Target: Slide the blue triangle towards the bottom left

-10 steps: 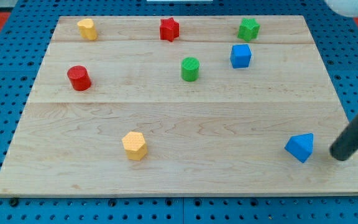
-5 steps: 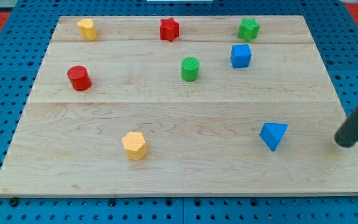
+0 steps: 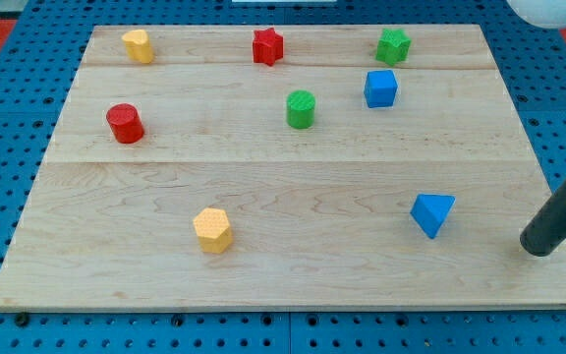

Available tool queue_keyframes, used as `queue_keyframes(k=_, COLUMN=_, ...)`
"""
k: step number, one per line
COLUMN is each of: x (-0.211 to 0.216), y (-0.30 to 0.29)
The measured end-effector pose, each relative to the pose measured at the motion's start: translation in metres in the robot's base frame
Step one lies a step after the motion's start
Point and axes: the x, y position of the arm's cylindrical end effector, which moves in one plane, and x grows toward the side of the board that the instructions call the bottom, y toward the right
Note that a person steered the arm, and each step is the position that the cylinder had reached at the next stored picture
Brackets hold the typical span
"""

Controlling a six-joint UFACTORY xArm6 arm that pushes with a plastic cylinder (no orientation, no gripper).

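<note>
Blue triangle (image 3: 432, 213) sits on the wooden tabletop (image 3: 293, 187) in the lower right area, apart from everything else; my tip (image 3: 536, 246) is to its right and slightly lower, near the tabletop's right edge, not touching it, and the arm ends in a plain dark rod with no jaws to open or close. Yellow hexagon (image 3: 212, 230) lies well to the triangle's left at bottom centre-left, blue cube (image 3: 381, 88) and green cylinder (image 3: 302, 108) above it. Red cylinder (image 3: 125, 123) at left; along the top, yellow block (image 3: 138, 45), red star (image 3: 267, 45), green star (image 3: 393, 45).
</note>
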Motion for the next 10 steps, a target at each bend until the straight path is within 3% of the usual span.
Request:
queue_keyframes(k=1, x=-0.020, y=-0.035)
queue_keyframes(k=2, x=-0.054, y=-0.106)
queue_keyframes(k=5, x=-0.068, y=-0.346)
queue_keyframes(k=6, x=-0.093, y=-0.380)
queue_keyframes(k=7, x=-0.064, y=-0.421)
queue_keyframes(k=8, x=-0.075, y=-0.395)
queue_keyframes(k=9, x=-0.072, y=-0.330)
queue_keyframes(k=10, x=-0.052, y=-0.374)
